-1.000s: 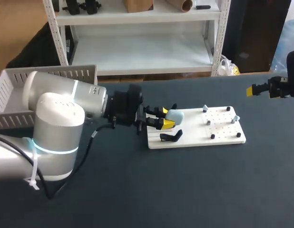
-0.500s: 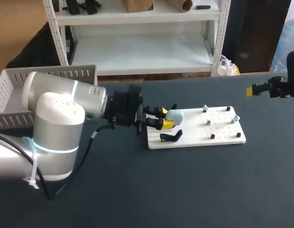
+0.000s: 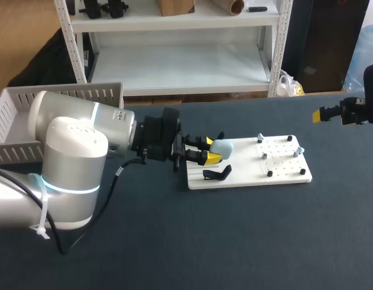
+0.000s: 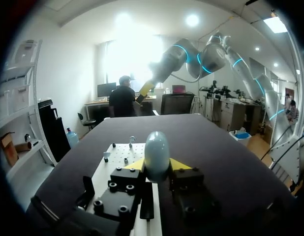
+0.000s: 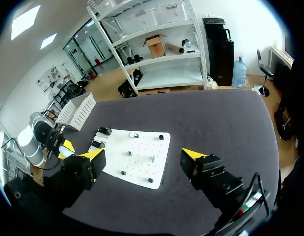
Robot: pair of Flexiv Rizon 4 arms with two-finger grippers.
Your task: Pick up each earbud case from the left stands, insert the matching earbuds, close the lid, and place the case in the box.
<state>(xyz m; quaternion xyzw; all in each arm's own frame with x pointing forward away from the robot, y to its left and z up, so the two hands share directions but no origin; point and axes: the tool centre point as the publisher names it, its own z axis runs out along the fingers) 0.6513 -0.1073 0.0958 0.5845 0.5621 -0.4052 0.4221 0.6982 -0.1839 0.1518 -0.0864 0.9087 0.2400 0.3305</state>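
A pale blue earbud case (image 3: 221, 147) sits between the yellow fingertips of my left gripper (image 3: 206, 150), which is shut on it at the left end of the white pegboard (image 3: 283, 175). In the left wrist view the case (image 4: 157, 155) stands upright between the two tips, lid closed. A black stand (image 3: 216, 174) lies just in front of it on the board. Small pale earbuds (image 3: 260, 139) rest on pegs at the board's right half. My right gripper (image 3: 333, 113) hangs open off to the far right, well away from the board (image 5: 157, 172).
A grey slotted box (image 3: 17, 115) stands at the table's left rear, behind my left arm. Several black pegs (image 3: 270, 173) stick up from the board. Dark tabletop stretches in front of the board and to its right.
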